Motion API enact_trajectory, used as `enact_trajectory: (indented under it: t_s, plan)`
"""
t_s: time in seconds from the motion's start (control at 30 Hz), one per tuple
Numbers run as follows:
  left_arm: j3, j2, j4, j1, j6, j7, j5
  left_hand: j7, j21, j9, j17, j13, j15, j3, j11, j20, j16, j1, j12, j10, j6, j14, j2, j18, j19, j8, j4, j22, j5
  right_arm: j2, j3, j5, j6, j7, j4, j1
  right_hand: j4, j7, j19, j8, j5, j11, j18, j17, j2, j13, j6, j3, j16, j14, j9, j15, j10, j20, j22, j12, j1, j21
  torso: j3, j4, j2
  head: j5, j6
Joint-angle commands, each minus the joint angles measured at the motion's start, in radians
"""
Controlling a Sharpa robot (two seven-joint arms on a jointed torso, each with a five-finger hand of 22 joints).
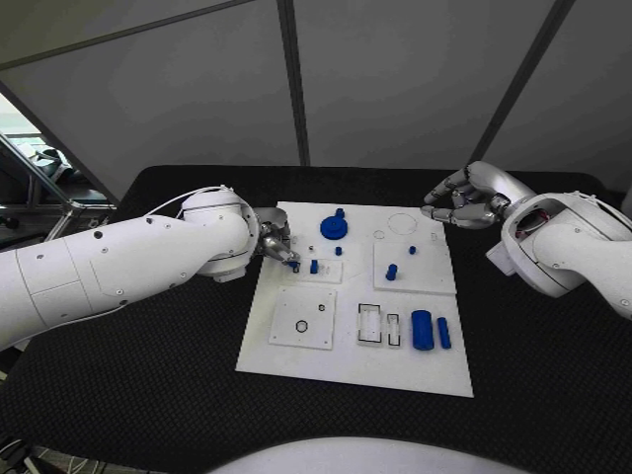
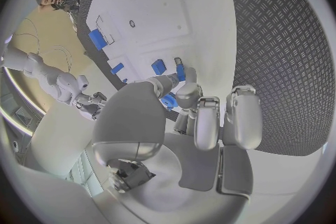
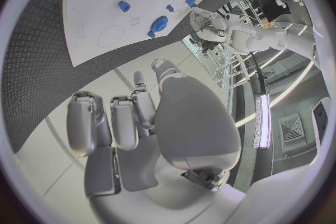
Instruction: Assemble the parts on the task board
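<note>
On the white task board, near its left edge, a small blue peg is pinched by the left hand. Beyond the board's far right corner, the right hand is held curled, empty.

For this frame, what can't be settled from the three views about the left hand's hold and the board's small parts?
- Left hand: in the head view the fingertips are in sight; a small blue part sits at the fingers in the left wrist view, but how firm the hold is can't be seen.
- Task board: its small holes and pegs are too small to identify.
- Right hand: it is clear of the board's far corner.
</note>
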Motion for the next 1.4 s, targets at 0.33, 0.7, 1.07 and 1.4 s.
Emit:
enact_trajectory:
  t_s: [0.33, 0.7, 1.07, 1.4]
  plan:
    - [-0.002, 0.003, 0.009, -0.005, 0.035, -0.010, -0.012, -0.008, 0.005, 0.001, 0.203, -0.004, -0.006, 0.130, -0.001, -0.001, 0.001, -0.003, 0.000, 0.004, -0.001, 0.088, -0.011, -0.011, 0.006, 0.006, -0.123, 0.115, 0.006, 0.001, 0.001, -0.003, 0.006, 0.010, 0.000, 0.002, 0.003, -0.002, -0.008, -0.003, 0.004, -0.001, 0.020, 0.078, 0.004, -0.001, 0.003, 0.003, -0.005, 0.063, -0.001, -0.005, -0.003, -0.001, 0.110, -0.005, -0.006, -0.004, 0.0000, 0.0000, -0.001, 0.000, -0.001]
    - [-0.002, 0.004, 0.009, -0.005, 0.050, -0.007, -0.012, -0.009, 0.005, 0.003, 0.203, -0.007, -0.007, 0.134, -0.002, -0.002, 0.001, -0.003, -0.002, 0.006, -0.001, 0.088, -0.018, -0.011, 0.006, 0.009, -0.128, 0.116, 0.007, 0.002, 0.001, -0.003, 0.007, 0.010, 0.000, 0.002, 0.002, -0.002, -0.008, -0.003, 0.007, -0.001, 0.020, 0.078, 0.004, -0.001, 0.003, 0.004, -0.005, 0.063, -0.001, -0.005, -0.003, -0.001, 0.110, -0.004, -0.005, -0.004, 0.0003, 0.0000, 0.000, -0.001, -0.003]
    - [-0.002, 0.004, 0.007, -0.005, 0.068, -0.010, -0.012, -0.010, 0.006, 0.004, 0.204, -0.005, -0.007, 0.137, -0.003, -0.002, 0.001, -0.002, 0.001, 0.011, 0.000, 0.088, -0.026, -0.012, 0.007, 0.013, -0.133, 0.118, 0.008, 0.002, 0.001, -0.003, 0.009, 0.011, 0.000, 0.002, 0.002, -0.002, -0.008, -0.003, 0.007, -0.001, 0.020, 0.078, 0.004, -0.001, 0.003, 0.004, -0.005, 0.063, -0.001, -0.005, -0.003, -0.001, 0.110, -0.004, -0.005, -0.004, -0.0002, 0.0001, -0.001, -0.002, -0.005]
    - [-0.002, 0.013, 0.000, -0.005, 0.054, -0.003, -0.007, -0.012, 0.005, 0.006, 0.203, -0.010, -0.008, 0.142, -0.004, -0.003, 0.001, -0.018, -0.001, 0.016, 0.003, 0.088, -0.022, -0.012, 0.007, 0.018, -0.120, 0.117, 0.012, 0.002, 0.001, -0.003, 0.008, 0.011, 0.001, 0.002, 0.002, -0.002, -0.008, -0.003, 0.007, -0.001, 0.020, 0.078, 0.004, -0.001, 0.003, 0.004, -0.005, 0.063, -0.001, -0.005, -0.003, -0.001, 0.110, -0.004, -0.005, -0.004, 0.0002, 0.0004, 0.000, -0.002, -0.005]
